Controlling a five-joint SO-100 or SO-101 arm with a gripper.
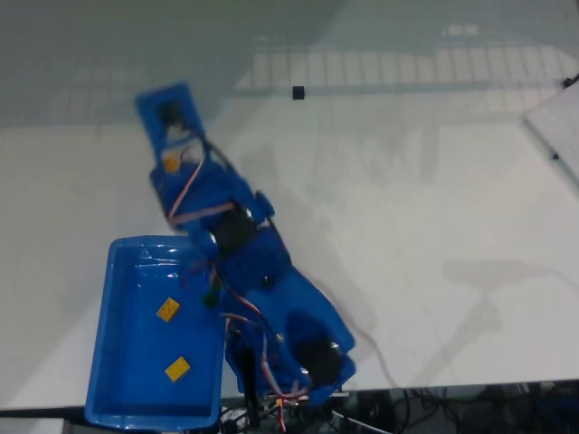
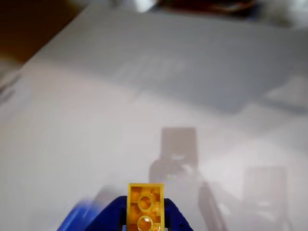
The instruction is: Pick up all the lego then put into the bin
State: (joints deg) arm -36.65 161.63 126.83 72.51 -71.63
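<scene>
At the left of the fixed view you have the bin, with two yellow-orange bricks lying apart on its floor. Just beyond the bin's far rim, your gripper is clenched on a third yellow-orange brick; the wrist view shows it pinched between the blue fingers, hollow underside facing the camera, above the white table. Further right, near the table's far edge, a black brick sits alone.
</scene>
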